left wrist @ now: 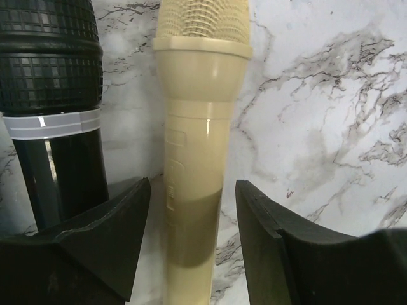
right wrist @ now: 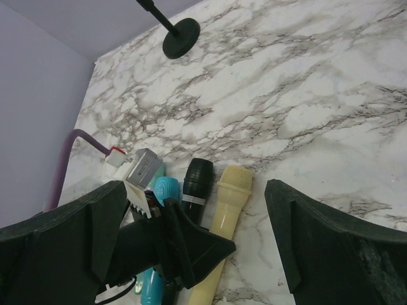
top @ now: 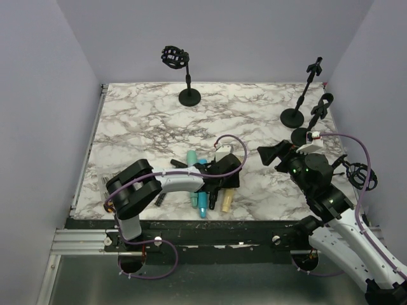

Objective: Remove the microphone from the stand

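Since the cream microphone lies flat on the marbled surface (top: 254, 108), it is off the stand, and the step in hand reads as a clean release.

Well beyond the left tool, at the far edge, a desk stand (top: 189, 76) stands upright with its clip (top: 174, 57) empty. Two slimmer stands (top: 304, 89) sit far off past the right tool, and they too seem to hold nothing.

The right tool (right wrist: 196, 186) hangs above the surface with its jaws spread wide and nothing between them, off to the side of the pile.

The left tool (left wrist: 193, 189) is down low, its jaws apart and straddling the cream microphone (left wrist: 197, 95). A thin gap shows on each side of the handle, so nothing is clamped. A black microphone (left wrist: 51, 63) lies just beside one jaw, on its outer side and parallel to the cream one. Whether it touches that jaw I cannot tell. A teal microphone (right wrist: 166, 187) lies on the far side of the black one.

To finish well, I would spread the left jaws a little more and then lift straight up, not sideways. That way neither finger drags the cream handle or rolls the black neighbour. The right tool can stay clear.
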